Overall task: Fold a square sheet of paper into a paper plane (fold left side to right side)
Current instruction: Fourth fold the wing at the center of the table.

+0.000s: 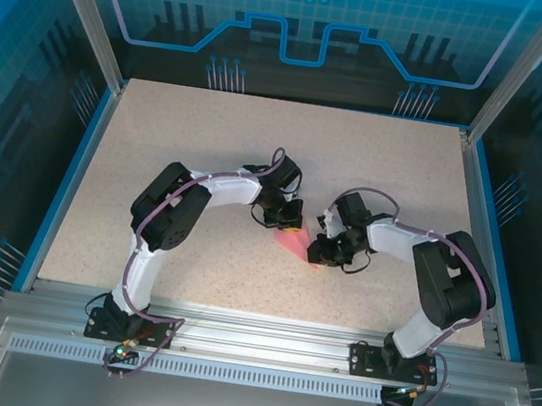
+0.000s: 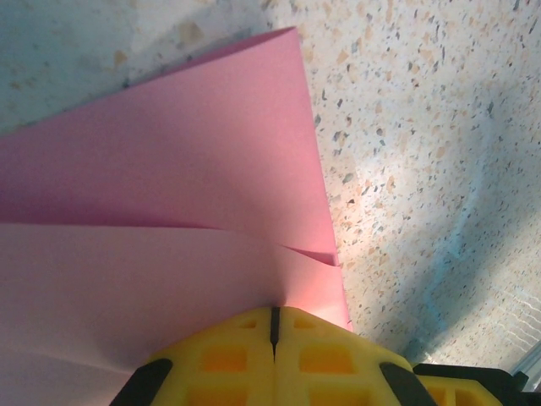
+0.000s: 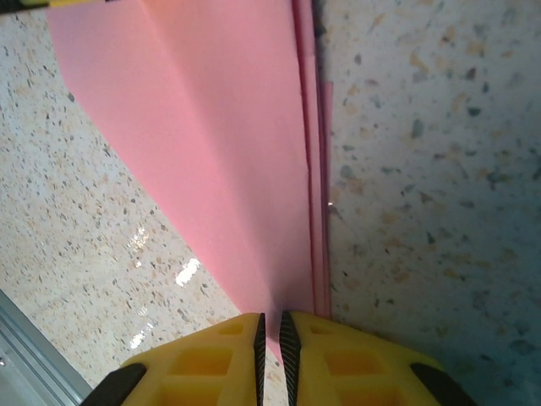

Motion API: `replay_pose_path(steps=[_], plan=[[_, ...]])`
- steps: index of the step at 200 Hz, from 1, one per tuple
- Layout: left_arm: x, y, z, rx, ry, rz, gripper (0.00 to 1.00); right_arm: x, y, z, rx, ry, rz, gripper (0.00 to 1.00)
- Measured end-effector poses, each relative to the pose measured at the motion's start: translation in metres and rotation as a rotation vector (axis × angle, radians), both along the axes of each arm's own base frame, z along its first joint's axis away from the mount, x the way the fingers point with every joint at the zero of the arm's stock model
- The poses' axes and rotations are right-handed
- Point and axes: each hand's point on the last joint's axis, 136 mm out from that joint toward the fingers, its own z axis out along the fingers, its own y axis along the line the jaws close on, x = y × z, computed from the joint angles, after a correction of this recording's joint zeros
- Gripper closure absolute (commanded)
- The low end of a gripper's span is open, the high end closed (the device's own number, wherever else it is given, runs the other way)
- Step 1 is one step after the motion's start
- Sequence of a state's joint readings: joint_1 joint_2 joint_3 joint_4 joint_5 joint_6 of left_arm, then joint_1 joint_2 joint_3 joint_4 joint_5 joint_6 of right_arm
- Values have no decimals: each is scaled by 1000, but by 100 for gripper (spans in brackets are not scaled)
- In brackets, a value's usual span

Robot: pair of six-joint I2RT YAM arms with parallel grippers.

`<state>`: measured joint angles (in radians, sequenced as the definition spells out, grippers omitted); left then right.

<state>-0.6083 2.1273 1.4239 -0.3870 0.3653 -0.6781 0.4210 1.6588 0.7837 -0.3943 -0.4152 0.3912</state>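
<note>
Speckled table [image 1: 179, 140] holds the paper [image 1: 293, 241] near its middle; the left end effector [image 2: 274, 315] clamps one edge, the right end effector [image 3: 271, 321] straddles the folded tip. Best align edges before creasing.

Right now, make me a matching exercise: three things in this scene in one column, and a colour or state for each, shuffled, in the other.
1. thin pink paper sheet
2. speckled stone-look tabletop
3. left arm's yellow two-finger claw

a. shut on the paper's edge
b. beige with dark flecks
c. folded into layers

Pairs: 1-c; 2-b; 3-a
</note>
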Motion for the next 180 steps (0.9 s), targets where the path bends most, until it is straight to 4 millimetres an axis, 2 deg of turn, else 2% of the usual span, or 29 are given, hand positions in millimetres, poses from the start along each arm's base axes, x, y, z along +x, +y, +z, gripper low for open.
replay_pose_path(steps=[89,120,139,166,180], plan=[[0,0,0,0,-2,-3,94,-15,-12,-1,-44,16,-34,85],[0,0,0,0,-2,-3,94,-36,-23,4,-79,74,-37,84],[0,0,0,0,-2,-3,94,-48,-28,17,-89,94,-36,82],[0,0,0,0,-2,-3,94,-31,-17,45,-30,25,-35,83],[0,0,0,0,-2,-3,94,-19,-9,50,-3,1,-37,83]])
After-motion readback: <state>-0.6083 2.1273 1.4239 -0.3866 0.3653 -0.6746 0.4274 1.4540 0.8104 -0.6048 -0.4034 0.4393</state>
